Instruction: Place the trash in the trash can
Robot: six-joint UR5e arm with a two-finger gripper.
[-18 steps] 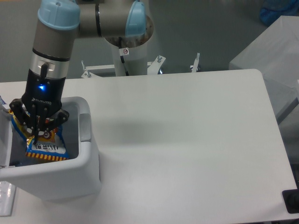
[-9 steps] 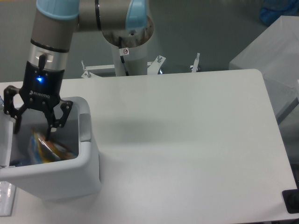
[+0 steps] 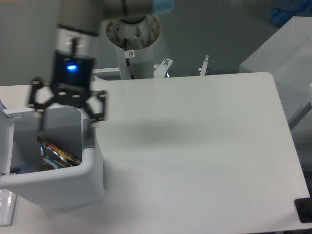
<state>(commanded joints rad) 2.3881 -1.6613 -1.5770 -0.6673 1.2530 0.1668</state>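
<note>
Gripper splayed wide, holding nothing, hanging above the far rim of the trash can; snack packet lying inside the bin, low against its floor

White bench; grey floor behind; black object at bench's near right corner; blue item top right.

The end effector is motion-blurred. The bin runs off the left edge, its wall hiding part of the packet. The arm's top is cropped.
</note>
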